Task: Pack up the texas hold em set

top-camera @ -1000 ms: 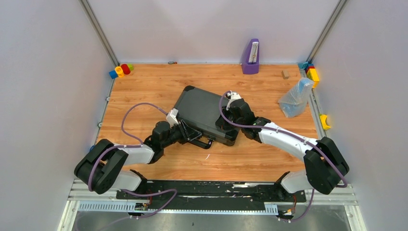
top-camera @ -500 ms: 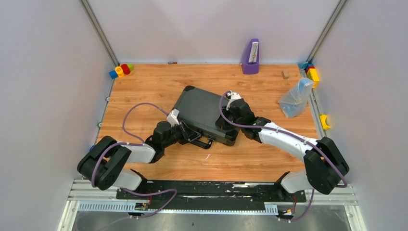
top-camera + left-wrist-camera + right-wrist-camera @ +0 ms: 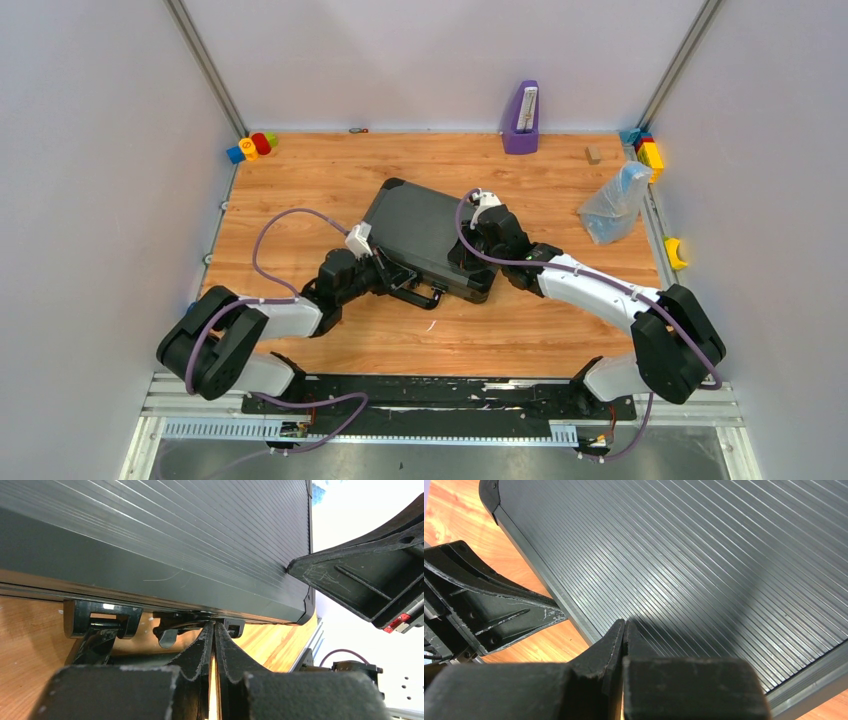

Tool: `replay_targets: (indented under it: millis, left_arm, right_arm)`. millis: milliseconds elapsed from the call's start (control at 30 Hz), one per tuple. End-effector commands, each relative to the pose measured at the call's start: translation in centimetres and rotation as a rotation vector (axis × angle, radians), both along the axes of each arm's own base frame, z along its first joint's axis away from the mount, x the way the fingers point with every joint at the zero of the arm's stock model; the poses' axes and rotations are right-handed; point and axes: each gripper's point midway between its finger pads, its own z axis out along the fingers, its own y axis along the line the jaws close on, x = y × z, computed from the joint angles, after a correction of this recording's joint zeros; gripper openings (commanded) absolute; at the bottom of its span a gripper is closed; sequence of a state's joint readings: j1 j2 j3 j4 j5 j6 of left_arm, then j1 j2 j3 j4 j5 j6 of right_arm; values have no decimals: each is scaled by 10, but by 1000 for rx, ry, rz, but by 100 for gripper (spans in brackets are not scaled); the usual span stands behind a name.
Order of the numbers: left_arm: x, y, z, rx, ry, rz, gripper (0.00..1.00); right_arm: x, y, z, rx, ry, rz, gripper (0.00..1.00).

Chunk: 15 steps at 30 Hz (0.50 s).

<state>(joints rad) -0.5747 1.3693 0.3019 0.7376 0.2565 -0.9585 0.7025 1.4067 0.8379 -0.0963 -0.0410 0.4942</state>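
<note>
The black case [image 3: 415, 228] lies closed on the wooden table, its ribbed lid up and its handle [image 3: 428, 297] toward the near edge. My left gripper [image 3: 393, 279] is shut and empty. Its tips [image 3: 215, 625] touch the case's front edge [image 3: 150, 587] between a latch [image 3: 167, 635] and a handle mount [image 3: 100, 622]. My right gripper [image 3: 464, 256] is shut and empty, and its tips [image 3: 625, 623] rest on the ribbed lid [image 3: 704, 550] near the front right corner. Chips, card decks, button and die are hidden.
A purple upright holder [image 3: 521, 118] stands at the back. A clear plastic bag [image 3: 615, 203] lies at the right, with a small wooden block [image 3: 593, 154] behind it. Toy blocks sit in the back left corner [image 3: 251, 146] and back right corner [image 3: 648, 150].
My left arm has shifted slightly at the case's front edge. The case and the right arm have not visibly moved.
</note>
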Motion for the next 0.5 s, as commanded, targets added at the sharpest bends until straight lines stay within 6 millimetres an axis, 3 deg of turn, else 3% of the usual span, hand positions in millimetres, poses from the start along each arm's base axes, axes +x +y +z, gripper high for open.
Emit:
replay_targets:
  millis: [0,300,467]
  left_arm:
    - [13,-5,12,-7,-70,11,9]
    - [15,1,-1,48,-39,31,8]
    - [7,9,-2,81,-48,33,13]
  right_arm:
    - [-26,-24,-44,-129,136,-1,0]
    - [-28,-25,-46,-131,140,-2,0]
    - [-28,-25,-45,-130,139,2,0]
